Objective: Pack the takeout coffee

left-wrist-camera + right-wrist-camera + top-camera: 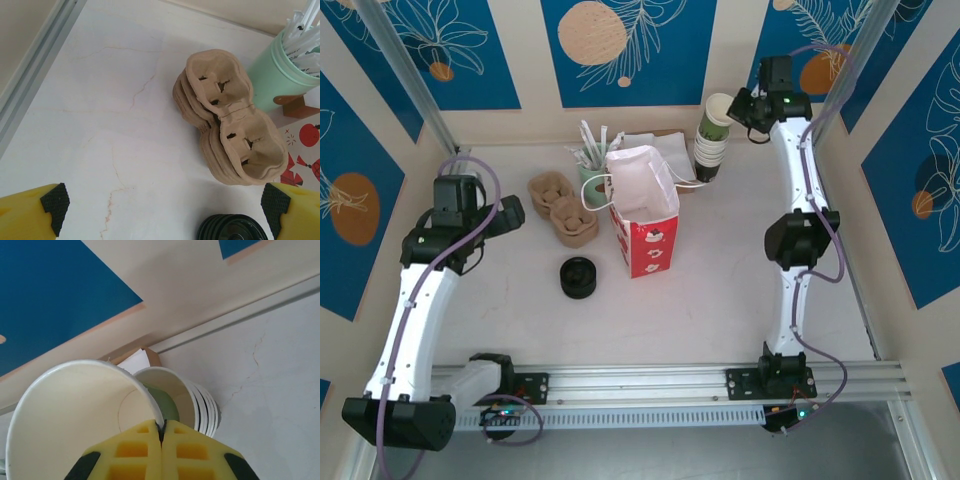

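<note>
Right gripper (161, 432): we are seeing its yellow fingers pressed together on the rim of the coffee cup (718, 118), one inside the mouth, one outside.
Left gripper (165, 205): it is hanging spread wide over the left of the table (720, 300), gripping nothing.
Coffee cup: it is sitting tilted atop the cup stack (709, 155) in the far right corner, green outside, white inside; we are not making out whether it is touching the stack.
Edges: the right gripper is working close to the back wall (620, 118), with a slanting metal post (850, 70) running just to its right; the left rail (30, 85) is lying near the left gripper.
Open room: we are finding bare table between the bag (650, 245) and the right arm (800, 240), and more in front of the bag down to the near rail (650, 378).
Bag: it is standing upright, mouth open, left of the cup stack and near it.
In the way: a brown holder (672, 148) with white sheets is standing between bag and stack.
Other things: cardboard carriers (227, 125) are lying stacked just left of the bag, a mint tub (272, 70) of wrapped straws is standing behind them, and a black puck (578, 277) is lying in front of them, apart from the bag.
</note>
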Robot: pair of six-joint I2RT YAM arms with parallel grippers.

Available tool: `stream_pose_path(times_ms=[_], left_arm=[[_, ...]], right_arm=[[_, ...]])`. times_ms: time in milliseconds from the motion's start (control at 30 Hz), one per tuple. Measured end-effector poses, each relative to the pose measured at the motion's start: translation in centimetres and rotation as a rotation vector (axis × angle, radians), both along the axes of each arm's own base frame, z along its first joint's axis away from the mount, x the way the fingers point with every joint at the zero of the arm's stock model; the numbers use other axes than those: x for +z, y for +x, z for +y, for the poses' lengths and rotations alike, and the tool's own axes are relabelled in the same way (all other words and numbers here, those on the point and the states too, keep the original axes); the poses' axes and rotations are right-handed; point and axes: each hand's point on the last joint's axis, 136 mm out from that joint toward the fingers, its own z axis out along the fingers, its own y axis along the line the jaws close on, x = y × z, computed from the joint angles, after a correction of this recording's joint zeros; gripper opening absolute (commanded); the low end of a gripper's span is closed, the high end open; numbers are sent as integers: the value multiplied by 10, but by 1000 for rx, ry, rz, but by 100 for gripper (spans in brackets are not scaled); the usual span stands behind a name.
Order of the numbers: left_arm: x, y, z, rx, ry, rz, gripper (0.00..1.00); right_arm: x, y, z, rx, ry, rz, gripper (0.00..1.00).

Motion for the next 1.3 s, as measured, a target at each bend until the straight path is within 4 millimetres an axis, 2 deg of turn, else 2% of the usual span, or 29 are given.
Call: stream_pose_path(times_ms=[167,300,367,433,567,667,733,933,1100,1300], left_arm=[[19,-7,1,-3,0,-33,100],[28,-13,-2,-18,-14,-50,100],[30,-16,-5,-31,-26,-54,100],[30,-19,-8,-55,-26,-49,100],[31,-26,-11,-98,-4,-31,99],[34,-31,-13,-131,9,-28,98],[33,-37,-16,-156,6,-23,97],[26,-51,-32,-229,-58,-23,94],[-1,-58,-45,-265,-135,42,93],[-48,-62,-54,-239,-236,153,90]], right_arm=[[62,-31,-1,1,5,-101,5],[117,-66,-3,1,8,-199,5],[137,-86,-4,3,8,-233,5],[151,-110,-5,6,6,-248,5],[152,-152,-7,12,-6,-226,5],[134,-184,-8,17,-13,-171,5],[114,-207,-8,21,-15,-122,5],[36,-277,-5,36,-14,23,6],[-38,-328,18,105,-42,129,3],[-113,-369,52,213,-70,200,2]])
